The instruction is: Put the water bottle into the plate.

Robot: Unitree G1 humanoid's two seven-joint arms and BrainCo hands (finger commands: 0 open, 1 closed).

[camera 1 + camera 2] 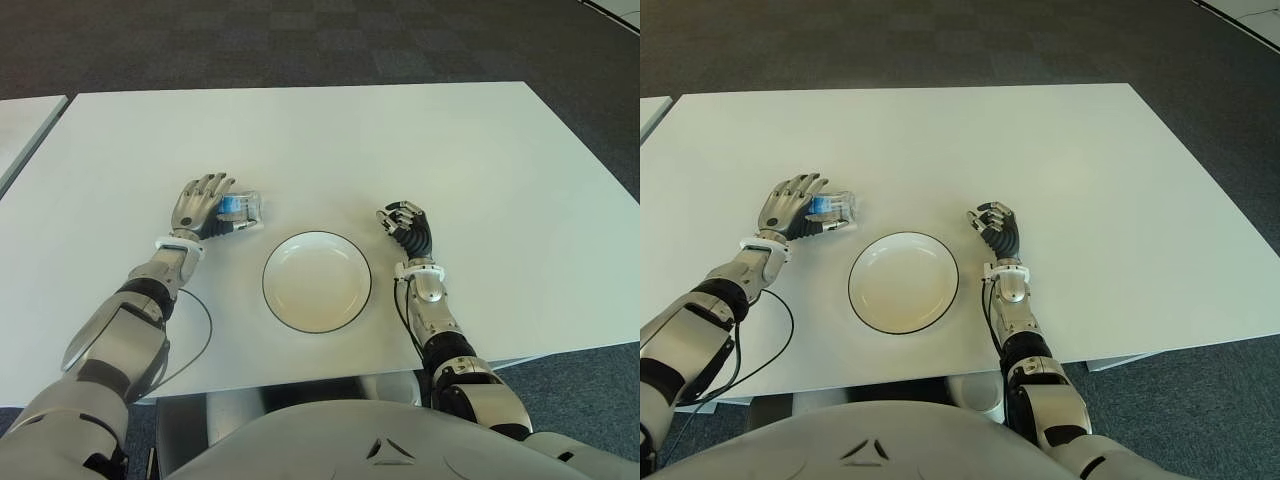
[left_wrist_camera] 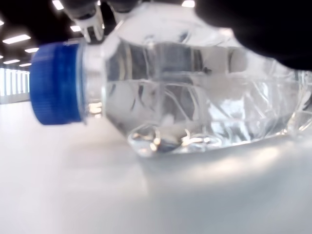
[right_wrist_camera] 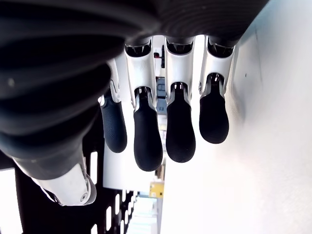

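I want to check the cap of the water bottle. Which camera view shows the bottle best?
The left wrist view: the water bottle fills it, lying on the table, blue cap plain. Both eye views show it small, under the left hand, left of the plate. The right wrist view shows only the right hand.

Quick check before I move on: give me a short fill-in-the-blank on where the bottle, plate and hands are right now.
1. The water bottle lies on its ____ on the table.
2. The ____ hand is at the bottle, fingers over it.
3. The plate holds ____.
4. The right hand shows to the plate's ____ side, holding nothing.

Missing words: side; left; nothing; right
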